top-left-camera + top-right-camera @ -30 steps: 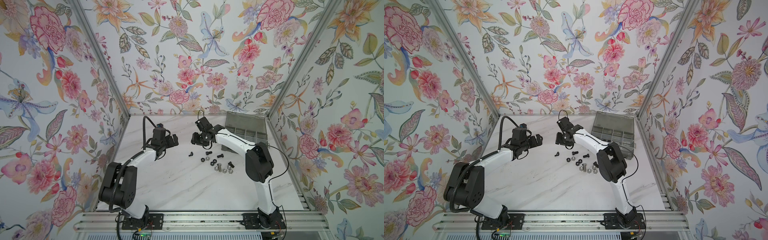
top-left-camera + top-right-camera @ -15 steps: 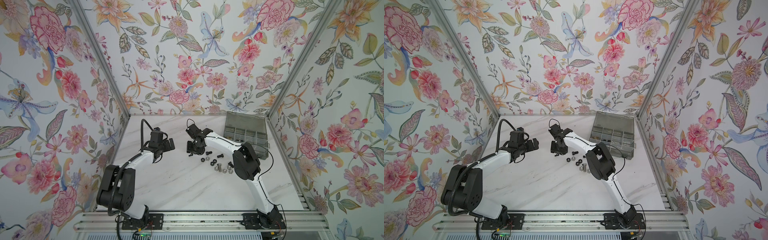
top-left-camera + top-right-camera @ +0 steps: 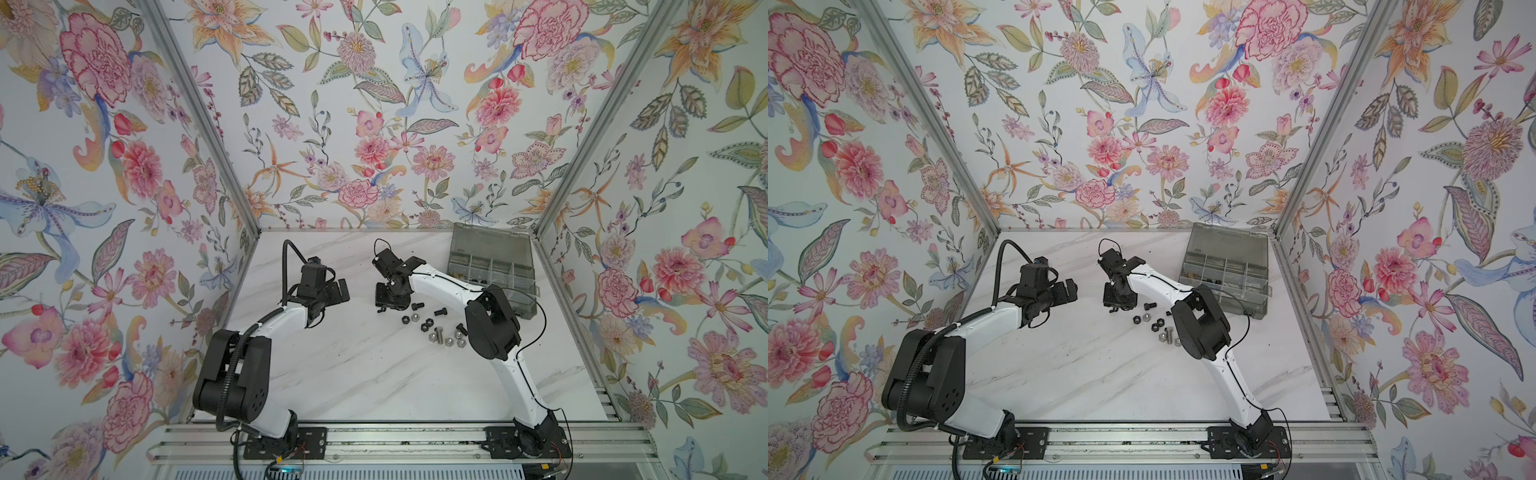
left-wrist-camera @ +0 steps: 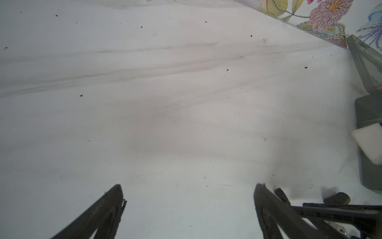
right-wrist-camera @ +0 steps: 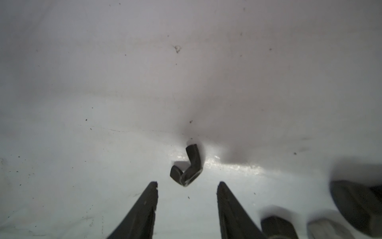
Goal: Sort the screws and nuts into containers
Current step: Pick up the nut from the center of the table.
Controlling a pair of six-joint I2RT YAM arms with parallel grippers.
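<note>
Loose nuts and screws (image 3: 436,328) lie right of centre in a top view. Just beyond, the right gripper (image 5: 187,183) is half spread and empty, with a black wing nut (image 5: 189,167) just past its tips. The left gripper (image 4: 189,185) is spread wide and empty. The box (image 3: 490,241) sits open at upper right.

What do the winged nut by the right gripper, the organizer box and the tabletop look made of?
Winged nut: probably metal, dull black finish; pale glint along a worn edge.
Organizer box: grey plastic, seemingly translucent; thin moulded walls and dividers.
Tabletop: glossy white, grey-veined marble look; stone or laminate, cannot tell.
</note>
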